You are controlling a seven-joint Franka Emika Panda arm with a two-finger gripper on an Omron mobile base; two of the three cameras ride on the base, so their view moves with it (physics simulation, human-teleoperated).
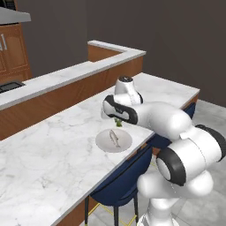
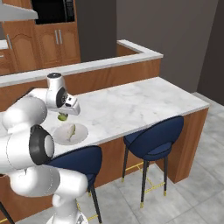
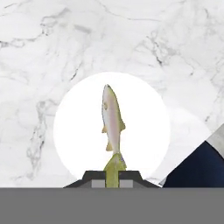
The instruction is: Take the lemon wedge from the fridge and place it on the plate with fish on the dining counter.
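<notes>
Lemon wedge: a tiny yellow-green pointed wedge (image 3: 113,168), pinched between the two dark finger tips at the bottom of the hand view. Its long axis runs along the 12-to-6 line of that view, and its tip points toward 12 o'clock, at the fish's tail. In the right base view it shows as a small green speck (image 2: 63,117) under the hand, above the plate's far rim.

Gripper: the gripper (image 3: 113,177) is pressed together on the lemon wedge, holding it in the air over the plate. In the left base view a bit of green (image 1: 118,122) peeks out below the hand.

Fish: a slim silver-pink fish (image 3: 111,117) lies across the middle of the plate, head toward 12 o'clock and tail toward 6 in the hand view, in line with the wedge.

Plate with fish: a small, flat, round whitish plate (image 3: 144,118) sits near the stool-side edge of the counter (image 1: 103,142) (image 2: 81,133).

Dining counter: a white, grey-veined marble top (image 2: 131,105) on brown wooden sides, with a raised ledge (image 1: 66,73) behind.

Stools: navy blue stools (image 2: 153,138) stand tucked under the near edge.
</notes>
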